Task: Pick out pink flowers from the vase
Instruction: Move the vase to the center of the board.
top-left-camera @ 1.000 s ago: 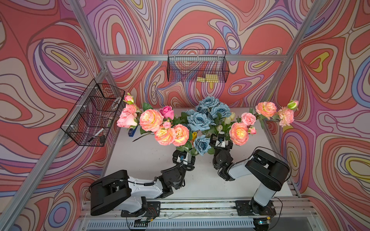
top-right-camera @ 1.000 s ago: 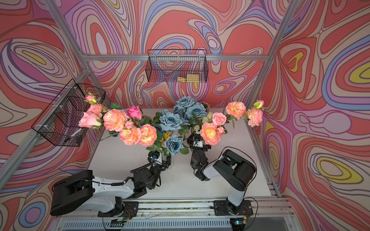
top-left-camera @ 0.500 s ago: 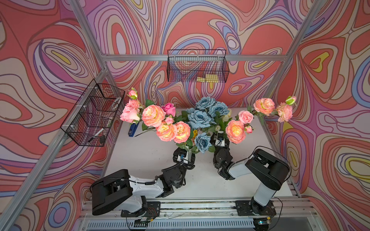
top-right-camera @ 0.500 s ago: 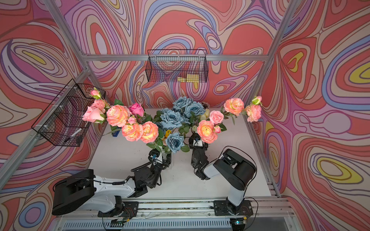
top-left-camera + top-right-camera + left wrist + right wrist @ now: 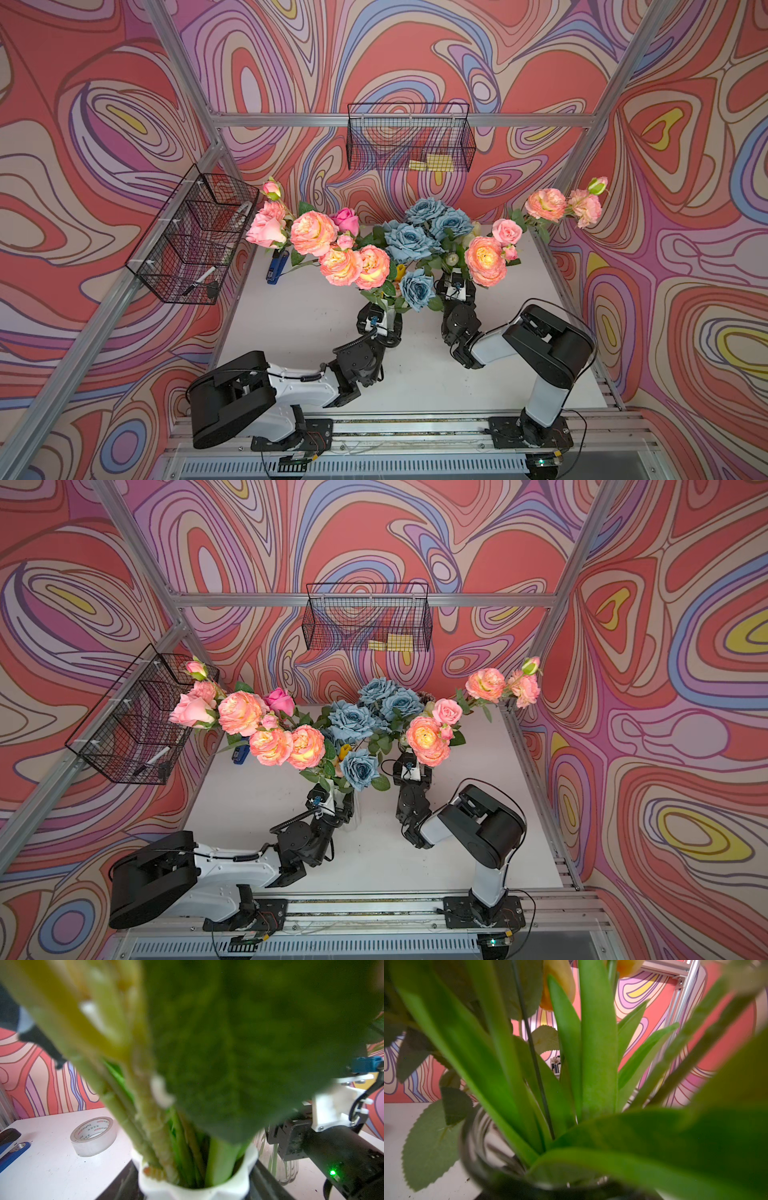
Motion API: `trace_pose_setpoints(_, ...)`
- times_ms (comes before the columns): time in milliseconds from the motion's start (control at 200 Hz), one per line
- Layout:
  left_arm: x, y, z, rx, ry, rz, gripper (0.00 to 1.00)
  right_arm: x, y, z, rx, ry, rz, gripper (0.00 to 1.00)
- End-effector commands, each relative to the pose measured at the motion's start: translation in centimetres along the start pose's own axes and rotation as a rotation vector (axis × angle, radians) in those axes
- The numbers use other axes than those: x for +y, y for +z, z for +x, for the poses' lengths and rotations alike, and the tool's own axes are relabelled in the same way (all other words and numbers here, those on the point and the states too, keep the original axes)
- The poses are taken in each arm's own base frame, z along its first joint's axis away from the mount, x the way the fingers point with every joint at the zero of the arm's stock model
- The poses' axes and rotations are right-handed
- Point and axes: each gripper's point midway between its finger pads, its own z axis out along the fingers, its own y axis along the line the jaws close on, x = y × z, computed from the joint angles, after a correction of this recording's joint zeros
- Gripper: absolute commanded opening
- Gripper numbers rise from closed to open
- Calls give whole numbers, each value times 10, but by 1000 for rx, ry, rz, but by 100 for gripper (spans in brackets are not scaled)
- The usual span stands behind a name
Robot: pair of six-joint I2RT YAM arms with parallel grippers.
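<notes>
Over the white table (image 5: 291,332), pink flowers (image 5: 313,232) lean out either side of the blue roses (image 5: 409,241).
Left gripper (image 5: 380,319) looks clamped round the white vase (image 5: 245,1184) holding their stems (image 5: 145,1105). The right gripper (image 5: 455,286) is buried in leaves by the glass vase (image 5: 473,1147), its jaws a little over half open. Blooms seem light, top-heavy and soft-headed on stiffish stems, so pinch bare stem just above the rim.

Flowers (image 5: 409,243) in vase (image 5: 471,1147) at table (image 5: 299,324) centre, stapler (image 5: 277,268) behind to left

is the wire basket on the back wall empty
No, in a top view the back wall basket has flat yellow items lying at its bottom.
</notes>
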Motion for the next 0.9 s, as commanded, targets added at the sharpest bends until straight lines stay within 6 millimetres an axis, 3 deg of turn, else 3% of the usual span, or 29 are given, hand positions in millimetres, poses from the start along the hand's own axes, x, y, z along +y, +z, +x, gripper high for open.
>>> trace_pose_setpoints(0, 8, 8, -14, -46, -27, -32, 41, 1, 8, -16, -54, 78, -2, 62)
trace_pose_setpoints(461, 29, 33, -23, -74, -12, -87, 39, 3, 25, -15, -66, 114, 9, 62)
trace_pose_setpoints(761, 62, 68, -22, -87, -30, -161, 38, 8, 40, -14, -77, 120, 16, 63)
trace_pose_setpoints(781, 62, 75, -34, -116, -54, -167, 39, 8, 41, -14, -78, 118, 16, 63)
trace_pose_setpoints(896, 78, 94, -36, -133, -72, -196, 38, 8, 49, -15, -86, 114, 24, 63)
